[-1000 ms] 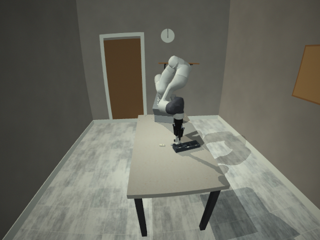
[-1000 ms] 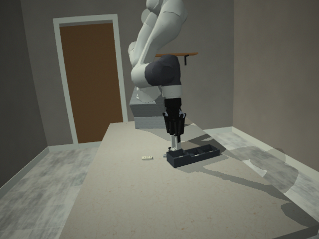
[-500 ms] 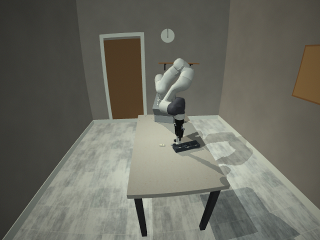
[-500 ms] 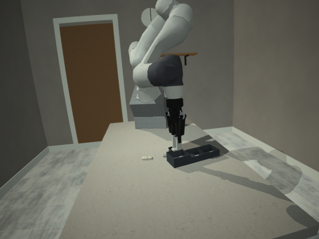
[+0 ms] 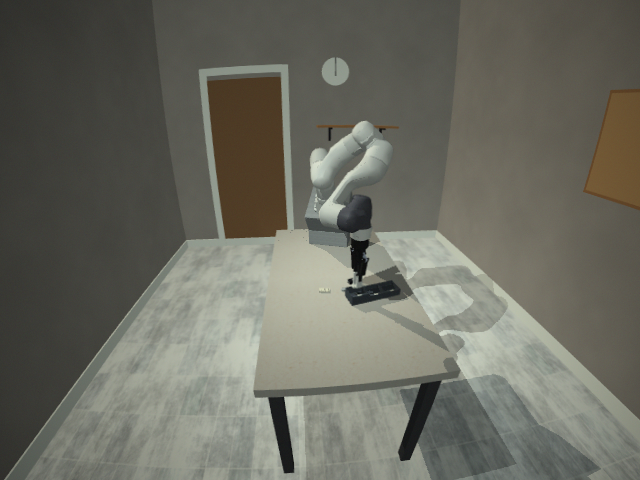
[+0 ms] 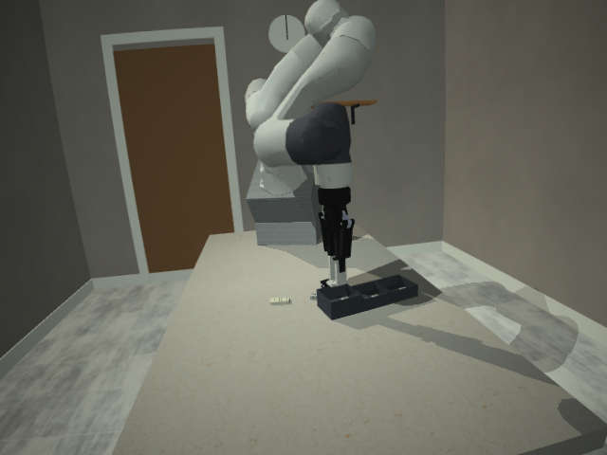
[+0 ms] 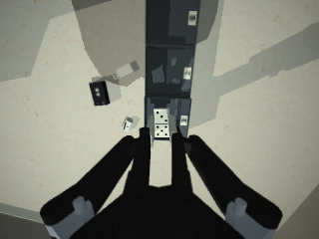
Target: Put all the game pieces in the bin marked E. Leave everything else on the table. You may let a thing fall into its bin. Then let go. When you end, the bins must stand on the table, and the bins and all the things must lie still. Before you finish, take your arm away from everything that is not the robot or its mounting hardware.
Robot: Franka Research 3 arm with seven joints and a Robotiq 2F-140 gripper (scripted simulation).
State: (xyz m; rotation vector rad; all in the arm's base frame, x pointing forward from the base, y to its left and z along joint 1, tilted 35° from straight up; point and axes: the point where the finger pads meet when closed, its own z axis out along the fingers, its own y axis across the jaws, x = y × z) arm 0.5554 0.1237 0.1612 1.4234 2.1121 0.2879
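1. Now the claw (image 5: 356, 283) (image 6: 337, 281) (image 7: 161, 122) appears narrowed around a white domino (image 7: 160, 119), the game piece, seen between its fingers over the tray's nearest bin (image 6: 325, 307) (image 7: 189, 107).
2. Whether that bin is E cannot be read; a wrong drop could follow from a mistaken label.
3. Should the domino be released too close to the rim, it could catch there and tip onto the desk (image 5: 310, 335) (image 6: 245, 367) (image 7: 269, 95).
4. If the fingers are spread wide inside, walls could be pushed and the three-bin tray (image 5: 373, 296) (image 6: 372, 304) (image 7: 170, 46) shifted.
5. Left of the claw in the wrist view, a black block (image 7: 99, 94) and a small white object (image 7: 128, 123) lie outside; a low sideways exit could brush them.
6. More room is offered straight above the claw, so a vertical retreat is advised after release.

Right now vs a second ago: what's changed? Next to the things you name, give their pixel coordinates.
The arm's elbow (image 5: 364, 132) (image 6: 323, 19) swung toward picture right and dropped; the tool (image 5: 356, 283) (image 6: 337, 280) (image 7: 161, 122) shifted slightly the same way. No pick-up or release visible. Unchanged: the dark bins (image 5: 376, 295) (image 6: 372, 303) (image 7: 170, 46) and the cream piece (image 5: 324, 290) (image 6: 280, 300).
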